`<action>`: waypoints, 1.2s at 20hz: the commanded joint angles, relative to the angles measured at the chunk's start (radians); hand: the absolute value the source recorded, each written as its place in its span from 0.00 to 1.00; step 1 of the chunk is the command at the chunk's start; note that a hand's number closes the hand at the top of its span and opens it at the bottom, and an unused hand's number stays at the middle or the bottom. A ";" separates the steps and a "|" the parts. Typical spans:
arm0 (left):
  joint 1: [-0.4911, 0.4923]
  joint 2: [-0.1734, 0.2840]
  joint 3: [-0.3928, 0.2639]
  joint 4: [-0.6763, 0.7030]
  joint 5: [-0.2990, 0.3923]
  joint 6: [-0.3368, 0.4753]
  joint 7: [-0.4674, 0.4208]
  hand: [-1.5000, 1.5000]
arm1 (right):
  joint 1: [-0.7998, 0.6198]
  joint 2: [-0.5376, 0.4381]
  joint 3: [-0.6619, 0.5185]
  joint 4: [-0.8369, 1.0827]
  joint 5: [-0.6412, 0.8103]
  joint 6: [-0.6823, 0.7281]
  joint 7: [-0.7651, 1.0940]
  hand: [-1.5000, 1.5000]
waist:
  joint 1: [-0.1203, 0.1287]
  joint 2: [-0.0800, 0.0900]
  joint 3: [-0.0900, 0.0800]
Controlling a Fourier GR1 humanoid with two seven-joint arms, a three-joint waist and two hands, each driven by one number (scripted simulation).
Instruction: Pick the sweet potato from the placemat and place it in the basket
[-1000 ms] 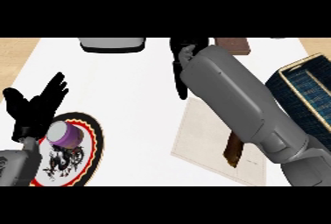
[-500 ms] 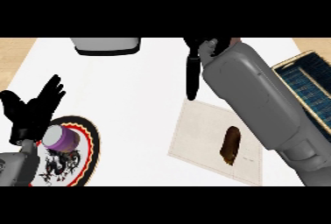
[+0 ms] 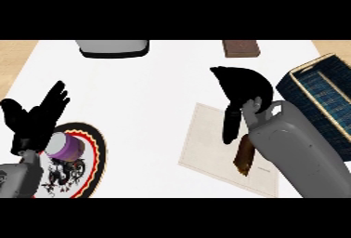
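Observation: the sweet potato (image 3: 244, 157) lies on the beige placemat (image 3: 205, 139), near the mat's right half, lengthwise and partly hidden behind the right forearm. The right hand (image 3: 240, 90) hangs above the far end of it, palm down, fingers curled downward with the thumb pointing toward the vegetable; the fingers hold nothing, and contact with the sweet potato cannot be confirmed. The basket (image 3: 312, 90), dark blue weave, stands just beside the placemat's right edge. The left hand (image 3: 34, 118) rests at the view's left with fingers straight and spread, over a patterned plate (image 3: 93, 153) that carries a small purple cup (image 3: 67, 145).

Assessment: the pick is not yet made

Risks noted:
- The forearm covers part of the target, so the fingers may close on one end only; a long, tapered item held off-centre could pivot or slip out during the lift
- A descent that lands on top instead of astride may roll or push the item across the mat
- The basket wall sits close to the arm; a low carry could strike its rim
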 commanded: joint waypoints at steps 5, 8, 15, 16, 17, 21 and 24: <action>-0.008 -0.015 0.010 0.013 -0.009 -0.034 -0.021 0.50 | 0.288 -0.046 0.039 -0.107 0.226 -0.136 -0.085 0.00 | 0.027 0.010 0.000; -0.009 -0.014 0.020 0.035 -0.007 -0.052 -0.044 0.50 | 0.333 -0.003 0.014 -0.107 0.274 -0.230 -0.127 0.00 | 0.025 0.011 0.000; 0.046 -0.050 0.011 -0.064 -0.042 -0.028 0.007 0.50 | 0.326 0.067 -0.005 0.115 0.376 -0.214 -0.194 0.00 | 0.038 0.011 0.000; 0.025 -0.057 0.015 -0.015 -0.055 -0.036 -0.028 0.50 | 0.408 0.043 0.013 0.061 0.397 -0.224 -0.209 0.00 | 0.032 0.010 0.000; 0.018 -0.067 0.012 0.003 -0.047 -0.041 -0.036 0.50 | 0.420 -0.022 -0.029 0.082 0.360 -0.200 -0.274 0.00 | 0.030 0.011 0.000; 0.014 -0.054 0.022 -0.130 -0.064 -0.018 0.102 0.50 | 0.427 0.030 -0.037 0.073 0.409 -0.158 -0.244 0.00 | 0.034 0.010 0.000; -0.018 -0.043 0.072 -0.019 -0.049 -0.077 0.016 0.50 | 0.480 0.005 -0.050 0.030 0.431 -0.124 -0.267 0.00 | 0.029 0.010 0.000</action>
